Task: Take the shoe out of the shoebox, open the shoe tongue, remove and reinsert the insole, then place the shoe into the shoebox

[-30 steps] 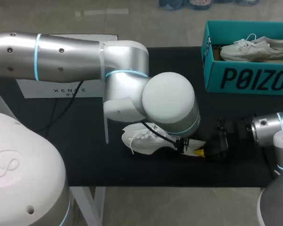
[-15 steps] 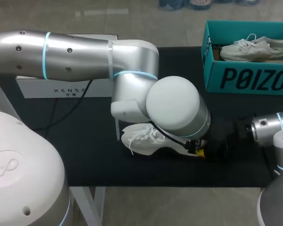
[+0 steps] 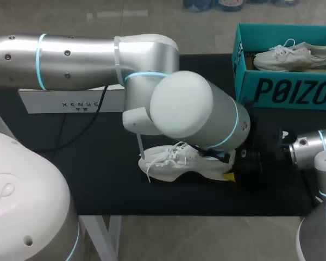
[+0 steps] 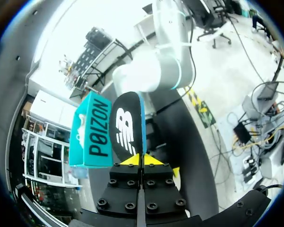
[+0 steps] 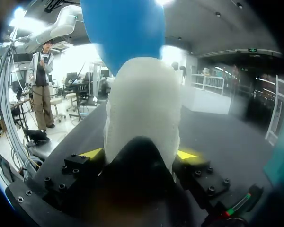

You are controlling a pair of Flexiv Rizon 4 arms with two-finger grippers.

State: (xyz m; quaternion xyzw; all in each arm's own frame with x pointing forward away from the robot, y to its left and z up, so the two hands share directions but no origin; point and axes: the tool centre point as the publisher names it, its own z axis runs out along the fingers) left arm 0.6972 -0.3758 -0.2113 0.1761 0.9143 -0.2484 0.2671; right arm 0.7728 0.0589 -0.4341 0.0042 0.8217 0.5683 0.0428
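— Where is the shoe [image 3: 171, 167]?

— It stands on its sole on the black mat [image 3: 98, 163], with its heel between the fingers of the right gripper [image 5: 138, 154]. One yellow tip presses each side of the heel, so that gripper is clamped on the shoe.

— And the insole [image 4: 128, 127]?

— It stands up from between the fingers of the left gripper [image 4: 142, 161]. The two yellow tips are closed together on its lower end.

— Give me the count.

— There are two shoes, one insole, one shoebox [image 3: 282, 89] and two grippers. The second shoe [image 3: 293, 56] lies inside the teal shoebox, well apart from both sets of fingers. There is also one white box [image 3: 60, 102] at the mat's far side.

— What does each view give you that the others don't?

— The head view shows both shoes, but the left arm [image 3: 190, 109] hides the insole and the left fingers. The left wrist view shows the insole's black upper face with its blue edge, and the shoebox ahead of and beside the fingers. The right wrist view shows the insole's blue underside rising beyond the white heel, ahead of the fingers.
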